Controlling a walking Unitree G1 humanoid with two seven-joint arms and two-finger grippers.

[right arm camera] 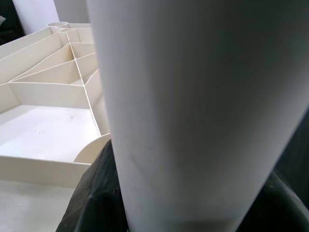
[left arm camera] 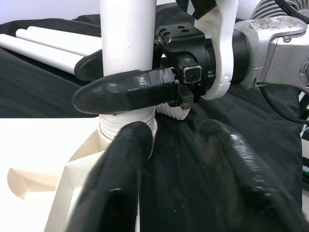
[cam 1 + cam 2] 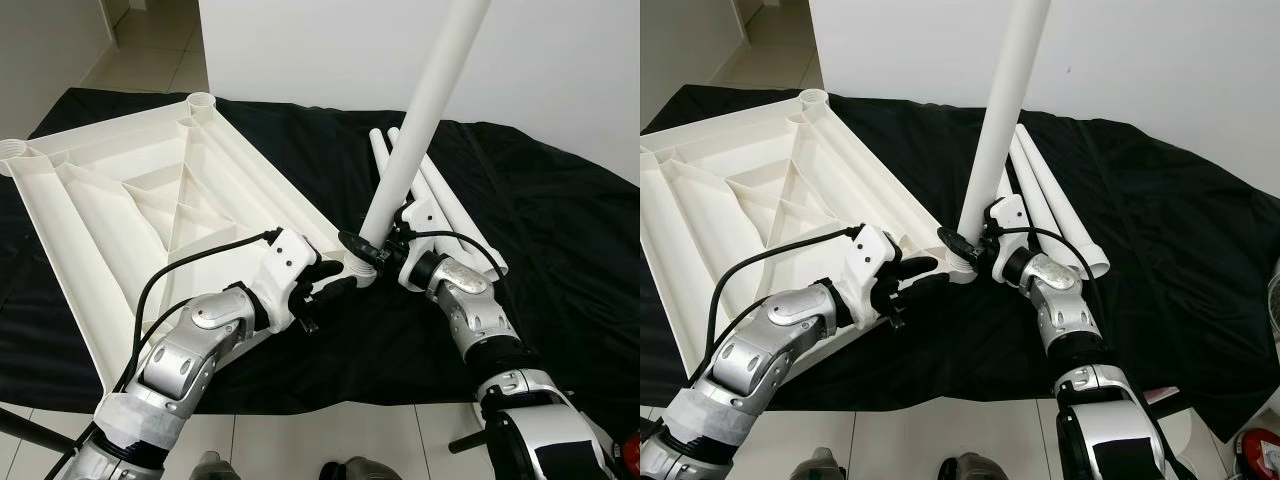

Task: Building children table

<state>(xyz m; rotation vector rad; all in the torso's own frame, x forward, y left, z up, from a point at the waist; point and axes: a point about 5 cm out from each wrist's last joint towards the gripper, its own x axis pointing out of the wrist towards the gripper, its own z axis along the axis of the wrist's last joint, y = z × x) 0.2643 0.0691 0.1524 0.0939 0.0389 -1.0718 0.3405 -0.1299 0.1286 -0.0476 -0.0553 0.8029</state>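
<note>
Both arms were built of silver, rounded metal segments with black joints. Each wrist carried a white plastic bracket fixed with small dark screws, and a black cable looped from it back along the forearm. The left gripper (image 3: 335, 285) and right gripper (image 3: 362, 246) each had long, matte black fingers (image 2: 125, 89), rounded at the tips.

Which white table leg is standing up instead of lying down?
The leg the right gripper holds at the tabletop's corner; three other legs lie on the black cloth.
</note>
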